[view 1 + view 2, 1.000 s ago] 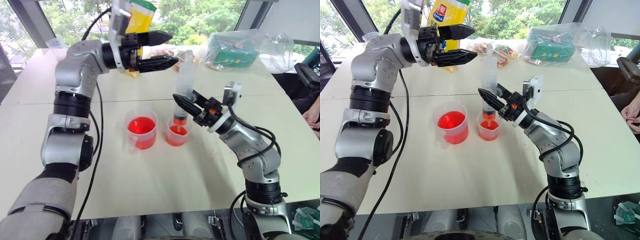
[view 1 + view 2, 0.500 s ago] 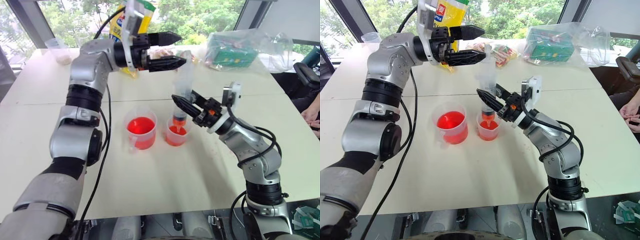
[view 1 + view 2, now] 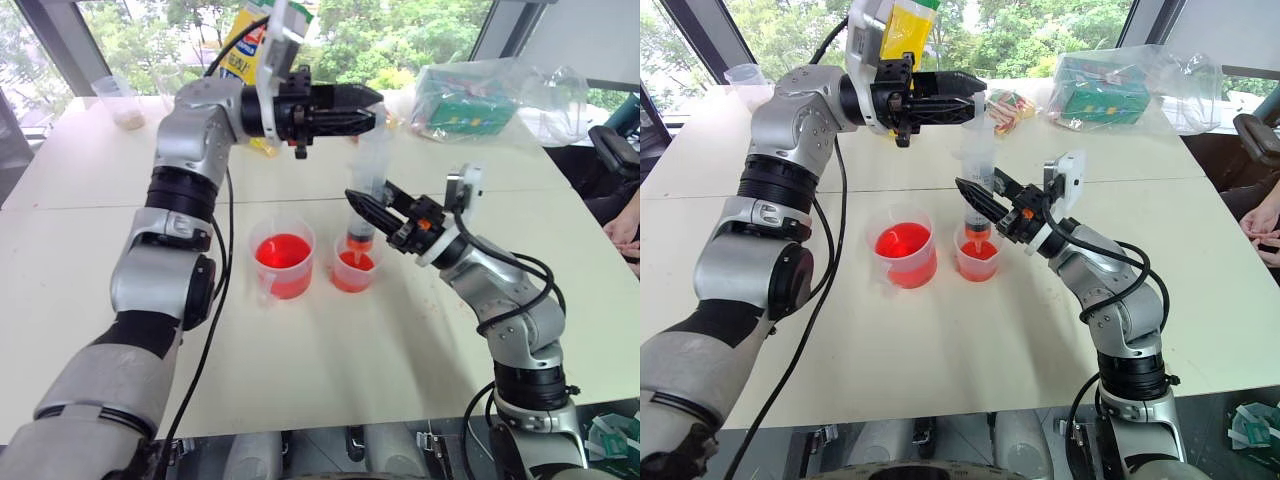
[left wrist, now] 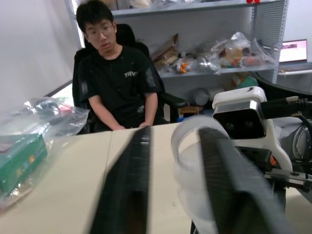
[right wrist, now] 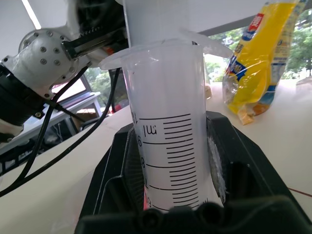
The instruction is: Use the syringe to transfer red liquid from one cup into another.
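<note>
Since a second ago left gripper closed narrow at plunger top; right gripper clamps syringe over small cup, beaker at nine o'clock.

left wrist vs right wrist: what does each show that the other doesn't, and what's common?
Left wrist view: a seated person behind the table, shelves of clutter, a bagged green box, and the left gripper fingers flanking the plunger top.

Right wrist view: the syringe barrel's printed graduations, clamped in the right gripper, and a yellow snack bag.

Both: the syringe and the white table.
</note>
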Robot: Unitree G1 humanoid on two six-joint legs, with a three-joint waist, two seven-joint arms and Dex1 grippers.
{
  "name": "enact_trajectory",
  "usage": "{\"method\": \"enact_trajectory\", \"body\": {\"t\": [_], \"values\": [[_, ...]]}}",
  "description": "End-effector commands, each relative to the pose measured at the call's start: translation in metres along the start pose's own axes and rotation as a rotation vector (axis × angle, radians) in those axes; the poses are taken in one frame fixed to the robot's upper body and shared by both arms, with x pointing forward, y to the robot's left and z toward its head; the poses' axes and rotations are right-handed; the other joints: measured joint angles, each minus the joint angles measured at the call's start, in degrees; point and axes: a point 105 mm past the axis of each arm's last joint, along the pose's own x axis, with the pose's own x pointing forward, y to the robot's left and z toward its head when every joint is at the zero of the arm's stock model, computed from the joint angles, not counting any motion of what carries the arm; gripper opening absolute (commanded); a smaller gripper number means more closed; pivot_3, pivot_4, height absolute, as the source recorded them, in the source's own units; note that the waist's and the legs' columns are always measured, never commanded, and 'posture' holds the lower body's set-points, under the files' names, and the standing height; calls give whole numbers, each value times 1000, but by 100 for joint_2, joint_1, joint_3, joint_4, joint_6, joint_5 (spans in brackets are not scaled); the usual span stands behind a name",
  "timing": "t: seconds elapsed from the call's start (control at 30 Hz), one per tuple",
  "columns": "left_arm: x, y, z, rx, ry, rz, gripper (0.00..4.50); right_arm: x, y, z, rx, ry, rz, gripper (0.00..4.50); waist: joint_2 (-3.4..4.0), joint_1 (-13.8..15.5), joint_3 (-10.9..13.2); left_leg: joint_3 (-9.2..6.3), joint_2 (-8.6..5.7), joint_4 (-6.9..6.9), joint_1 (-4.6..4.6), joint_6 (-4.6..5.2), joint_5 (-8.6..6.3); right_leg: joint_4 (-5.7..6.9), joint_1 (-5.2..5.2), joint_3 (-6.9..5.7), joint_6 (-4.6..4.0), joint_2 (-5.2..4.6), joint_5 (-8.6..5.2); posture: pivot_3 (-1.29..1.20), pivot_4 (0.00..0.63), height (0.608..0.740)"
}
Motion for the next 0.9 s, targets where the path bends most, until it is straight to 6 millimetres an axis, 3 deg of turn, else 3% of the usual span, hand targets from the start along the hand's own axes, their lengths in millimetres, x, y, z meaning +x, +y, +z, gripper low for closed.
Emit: {"method": "enact_trajectory", "body": {"t": [0.03,0.9], "values": [[9,-7,-2,8,28,-52,17,5,18,23,-66,-74,78,1405,0,-2,0,0,0,0,0,0,0,0,0,0,0,0,0,0,150,740],[11,-25,-29,-16,101,-96,17,1,2,43,-137,-94,41,1405,0,0,0,-2,0,1,0,0,0,1,0,0,0,0,0,0,150,740]]}}
